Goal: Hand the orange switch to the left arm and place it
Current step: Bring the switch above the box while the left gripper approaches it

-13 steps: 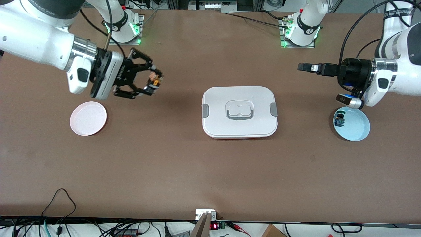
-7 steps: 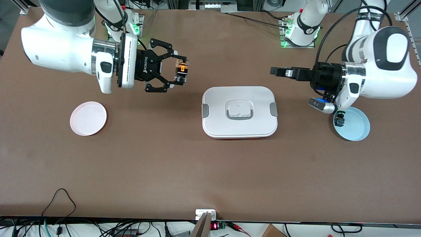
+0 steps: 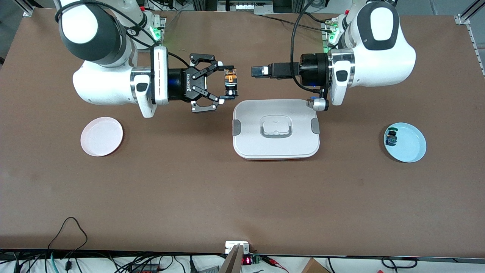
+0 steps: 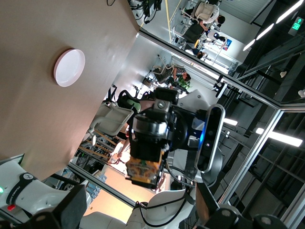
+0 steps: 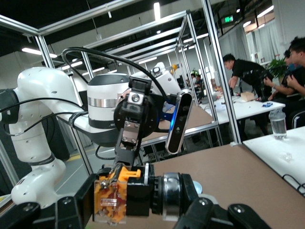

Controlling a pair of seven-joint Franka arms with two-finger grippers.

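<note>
Over the last second I've swung both arms in from the two ends of the worktop [image 3: 242, 197], and they now face each other above its middle. My right gripper [image 3: 230, 84] is clenched on the orange switch [image 3: 229, 79] and has carried it away from the pink plate [image 3: 101, 136]. It now hangs over bare worktop just past the box's [image 3: 276, 129] edge that lies farther from the front camera, toward the right arm's end.

My left gripper [image 3: 256, 71] has come away from the blue plate [image 3: 408, 146], where the small blue-and-green component [image 3: 390, 140] lies. It points straight at the switch with its fingers spread and nothing between them, a small gap apart. In the left wrist view the switch [image 4: 143, 171] sits almost dead ahead.

I read this as the handover lining up: both arms skirt the box rather than crossing its lid. The left fingers have not yet closed around the switch.
</note>
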